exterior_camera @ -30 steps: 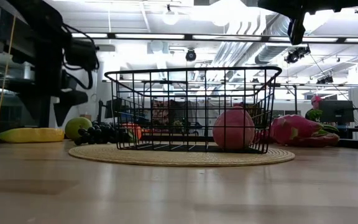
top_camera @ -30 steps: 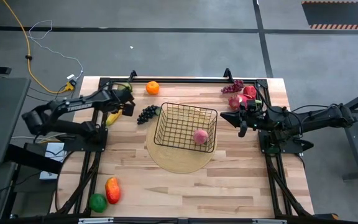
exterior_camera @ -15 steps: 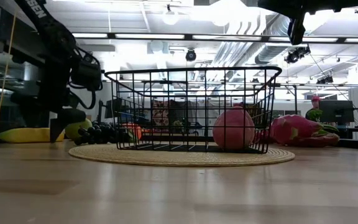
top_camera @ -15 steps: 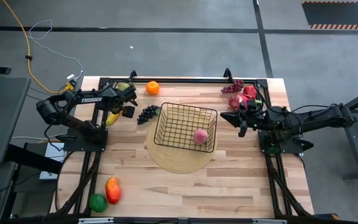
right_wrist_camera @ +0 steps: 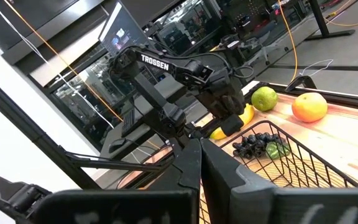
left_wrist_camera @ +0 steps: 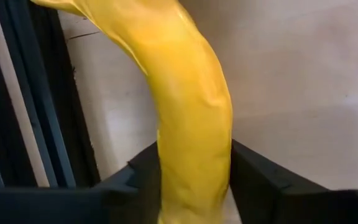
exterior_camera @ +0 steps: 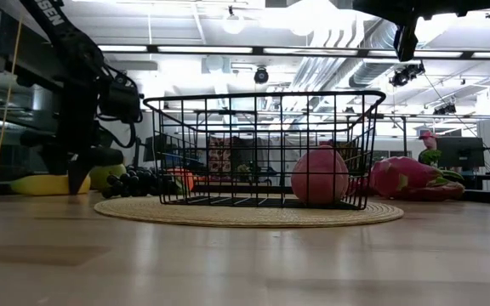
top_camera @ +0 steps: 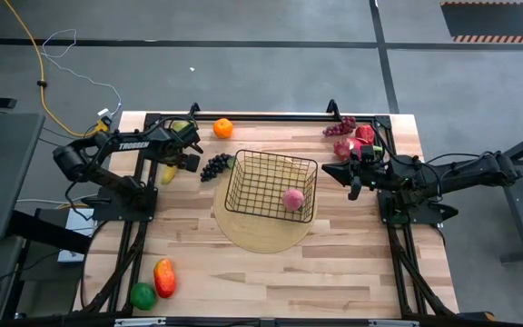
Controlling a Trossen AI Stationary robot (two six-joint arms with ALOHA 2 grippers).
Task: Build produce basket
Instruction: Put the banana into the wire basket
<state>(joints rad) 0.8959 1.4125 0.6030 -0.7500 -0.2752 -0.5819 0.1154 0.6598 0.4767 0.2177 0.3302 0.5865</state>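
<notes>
The black wire basket (top_camera: 271,186) stands on a round woven mat (top_camera: 261,238) at mid-table, with a peach (top_camera: 292,199) inside. My left gripper (top_camera: 174,163) is down at the yellow banana (top_camera: 164,173) near the table's far left, shut on it. A green pear (top_camera: 180,127), an orange (top_camera: 222,128) and purple grapes (top_camera: 214,166) lie close by on the wood. My right gripper (top_camera: 353,184) hovers shut, high above the table to the right of the basket, beside the dragon fruit (top_camera: 360,141) and red grapes (top_camera: 339,127). My left gripper pinches the banana's body (left_wrist_camera: 194,155) between its two fingers (left_wrist_camera: 143,183), one on each long side, lying across it. It comes from above, pointing down. The banana (exterior_camera: 31,184) lies flat on the table.
A red-orange mango (top_camera: 164,277) and a green ball (top_camera: 143,294) sit at the near left corner. Dark frame rails (top_camera: 261,118) run along the table's far edge and sides. Bare wood stretches across the near half of the table.
My left arm has raised its elbow and lowered its gripper onto the banana, the fingers ending at table height. The banana has shifted slightly. The right arm has kept still.
</notes>
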